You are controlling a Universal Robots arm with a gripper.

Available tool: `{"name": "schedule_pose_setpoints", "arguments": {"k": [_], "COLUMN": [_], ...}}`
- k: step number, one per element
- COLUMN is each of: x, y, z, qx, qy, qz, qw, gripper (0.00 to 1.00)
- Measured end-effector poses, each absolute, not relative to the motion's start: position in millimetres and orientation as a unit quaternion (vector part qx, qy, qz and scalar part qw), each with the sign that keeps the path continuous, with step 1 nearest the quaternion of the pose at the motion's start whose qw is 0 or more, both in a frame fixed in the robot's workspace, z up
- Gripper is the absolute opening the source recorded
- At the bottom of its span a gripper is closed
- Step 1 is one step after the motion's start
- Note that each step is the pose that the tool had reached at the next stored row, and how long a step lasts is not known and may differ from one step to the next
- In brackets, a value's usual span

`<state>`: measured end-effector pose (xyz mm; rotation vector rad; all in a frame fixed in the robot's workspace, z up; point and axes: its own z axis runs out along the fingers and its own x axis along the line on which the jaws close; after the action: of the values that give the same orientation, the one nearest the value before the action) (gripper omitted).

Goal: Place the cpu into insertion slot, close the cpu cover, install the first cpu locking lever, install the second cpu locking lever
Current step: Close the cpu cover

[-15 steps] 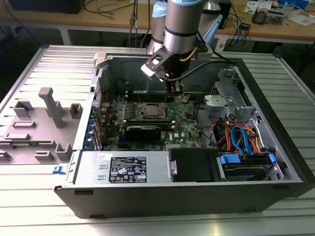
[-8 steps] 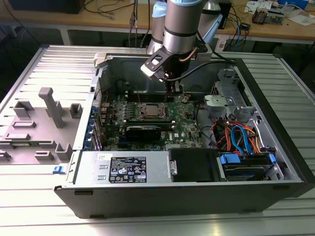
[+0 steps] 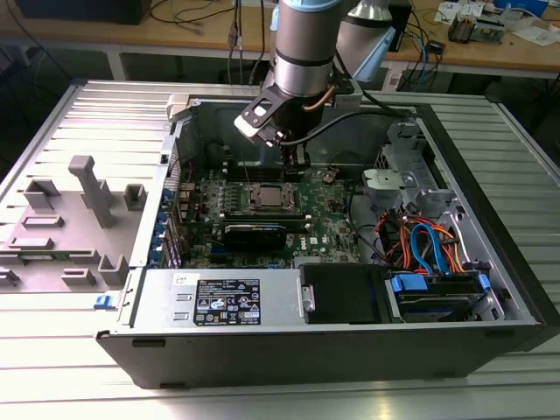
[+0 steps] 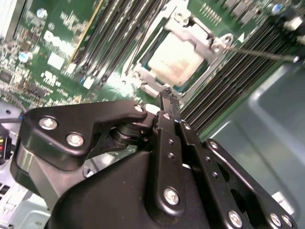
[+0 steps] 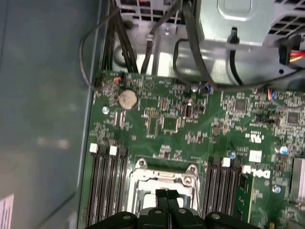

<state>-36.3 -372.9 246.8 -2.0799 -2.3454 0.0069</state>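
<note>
The cpu [image 4: 172, 64], with a pale metal top, lies in the insertion slot [image 3: 269, 196] on the green board. The cpu cover [image 4: 202, 40] lies flat over it as a silver frame, and the chip shows through its window. A thin metal lever [image 4: 261, 54] sticks out from one corner of the socket across the memory slots. My gripper [image 4: 167, 95] hangs just above the socket's edge, fingers shut together with nothing between them. In the first wrist view the fingertips [image 5: 167, 196] overlap the cpu cover [image 5: 164, 176]. The exterior view has the gripper [image 3: 297, 157] behind the socket.
Long black memory slots [image 5: 107, 191] flank the socket on both sides. A black card [image 3: 254, 234] lies in front of it, then the power supply [image 3: 227, 297]. Coloured cables [image 3: 424, 245] and drive bays fill the exterior view's right. A grey fixture [image 3: 83, 219] stands outside the case.
</note>
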Motion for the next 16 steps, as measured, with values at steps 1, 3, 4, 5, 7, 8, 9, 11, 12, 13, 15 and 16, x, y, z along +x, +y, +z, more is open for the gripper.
{"name": "schedule_pose_setpoints", "arguments": {"k": [1,3,4,5,7,8,9,11,12,13,15,16], "x": [-39.2,-44.7,-45.8,-46.0,-46.2,-46.2,-46.3,-46.3,-46.3,-46.3,-46.3,-46.4], "y": [-372.9,-372.9,-372.8,-372.8,-372.9,-372.9,-372.9,-372.9,-372.9,-372.9,-372.9,-372.9], "z": [246.4,245.5,245.4,245.4,245.3,245.3,245.3,245.3,245.3,245.3,245.3,245.3], "qx": [-0.663,-0.664,-0.664,-0.664,-0.663,-0.663,-0.664,-0.664,-0.664,-0.664,-0.664,-0.664], "qy": [-0.748,-0.748,-0.748,-0.748,-0.748,-0.748,-0.748,-0.748,-0.748,-0.748,-0.748,-0.748], "qz": [0.002,0.002,0.002,0.002,0.002,0.002,0.002,0.002,0.002,0.002,0.002,0.002], "qw": [0.003,0.003,0.003,0.003,0.003,0.003,0.003,0.003,0.003,0.003,0.003,0.003], "gripper": [0.11,0.11,0.11,0.11,0.11,0.11,0.11,0.11,0.11,0.11,0.11,0.11]}}
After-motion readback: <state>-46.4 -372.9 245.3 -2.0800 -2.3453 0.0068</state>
